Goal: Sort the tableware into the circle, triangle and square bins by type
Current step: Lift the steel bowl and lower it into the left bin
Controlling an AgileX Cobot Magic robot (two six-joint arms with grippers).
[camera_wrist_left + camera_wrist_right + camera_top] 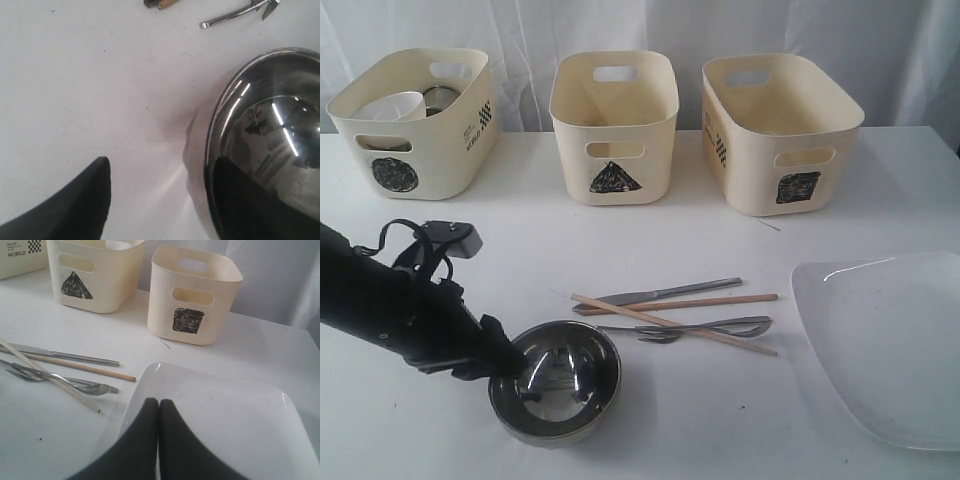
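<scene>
**Left jaws spread across the steel bowl's rim, right jaws shut over the plate**

My left gripper (512,362) is down at the steel bowl (560,428) near the front of the white table (720,430). Its jaws are spread wide. In the left wrist view one finger (75,210) is outside the bowl's wall over bare table and the other is inside the bowl. Nothing is clamped.

My right gripper (159,407) has its fingertips pressed together, empty, over the near edge of the large white plate (890,340), which lies at the right side of the table.

Between bowl and plate the cutlery lies in a loose pile. The knife (670,293) is farthest back. The two wooden chopsticks (720,300) cross each other. The fork (660,336) and spoon (748,323) are at the front, over one chopstick.

The three cream bins stand along the back. The circle bin (440,150), on the left, holds a white bowl (395,105) and a steel mug (442,97). The triangle bin (650,165) is in the middle and the square bin (760,175) is on the right.
</scene>
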